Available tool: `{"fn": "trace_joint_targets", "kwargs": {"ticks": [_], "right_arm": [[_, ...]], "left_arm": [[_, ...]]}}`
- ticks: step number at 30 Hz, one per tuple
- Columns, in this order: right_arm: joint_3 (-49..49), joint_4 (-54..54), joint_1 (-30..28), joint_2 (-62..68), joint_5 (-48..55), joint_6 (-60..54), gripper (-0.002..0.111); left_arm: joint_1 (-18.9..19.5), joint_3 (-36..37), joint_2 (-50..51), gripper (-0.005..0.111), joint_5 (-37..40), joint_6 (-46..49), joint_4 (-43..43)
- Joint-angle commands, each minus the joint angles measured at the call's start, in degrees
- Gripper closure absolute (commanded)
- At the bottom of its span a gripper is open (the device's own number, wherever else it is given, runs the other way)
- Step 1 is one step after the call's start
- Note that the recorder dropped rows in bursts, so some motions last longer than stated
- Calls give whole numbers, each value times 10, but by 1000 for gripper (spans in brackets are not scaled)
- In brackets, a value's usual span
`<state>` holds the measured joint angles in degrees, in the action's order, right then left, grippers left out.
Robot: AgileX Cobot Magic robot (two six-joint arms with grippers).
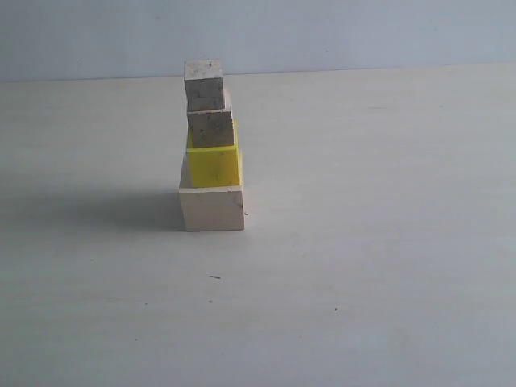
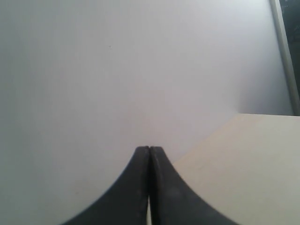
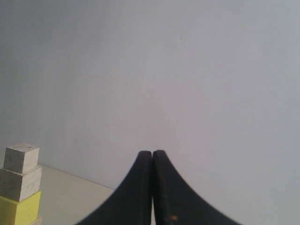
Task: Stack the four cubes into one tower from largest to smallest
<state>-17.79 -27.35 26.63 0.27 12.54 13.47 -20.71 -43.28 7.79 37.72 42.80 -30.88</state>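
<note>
Surface: we see a pale, matte off-white table [image 1: 387, 282] carrying the tower [image 1: 213, 161]; a few dark specks [image 1: 214, 277] lie on it in front of the tower, and a soft shadow [image 1: 97, 211] spreads from the tower's base.
Room: a plain light blue-grey wall [image 1: 363, 32] rises behind the tower.
Tower, base: the large pale beige wooden cube [image 1: 212, 208] rests directly on the table.
Tower, second tier: the medium bright yellow cube [image 1: 214, 165] sits on the base cube.
Tower, upper tiers: the lower small speckled beige-grey wooden cube [image 1: 211, 129] stands on the yellow one, and the upper small speckled beige-grey wooden cube [image 1: 203, 85] stands on it, slightly off-centre.
Cut off: in the right wrist view the picture edge crops the tower, so we make out only the two small cubes and part of the yellow one.
Left gripper [image 2: 149, 149]: its black jaws are pressed together with nothing between them, facing the wall above a table corner.
Right gripper [image 3: 153, 153]: its jaws are likewise pressed together and empty, well apart from the tower.
</note>
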Motion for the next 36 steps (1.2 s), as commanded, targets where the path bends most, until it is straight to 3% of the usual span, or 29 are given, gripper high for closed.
{"fn": "trace_joint_targets", "kwargs": {"ticks": [1,12,14,20,23,26,30,36], "right_arm": [[2,2,1,-3,-2,0,108],[2,3,1,-3,-2,0,108],[2,3,1,-3,-2,0,108],[2,3,1,-3,-2,0,108],[2,3,1,-3,-2,0,108],[2,3,1,-3,-2,0,108],[2,3,1,-3,-2,0,108],[2,3,1,-3,-2,0,108]], "left_arm": [[1,2,-7,107,1,-5,3],[10,2,-14,107,2,17,19],[52,2,-34,107,12,15,16],[248,7,-78,107,79,-95,22],[295,22,-78,107,93,-107,11],[303,65,-78,107,67,-118,-6],[282,137,-78,107,14,-119,-23],[253,256,-78,107,-144,-119,-38]]}}
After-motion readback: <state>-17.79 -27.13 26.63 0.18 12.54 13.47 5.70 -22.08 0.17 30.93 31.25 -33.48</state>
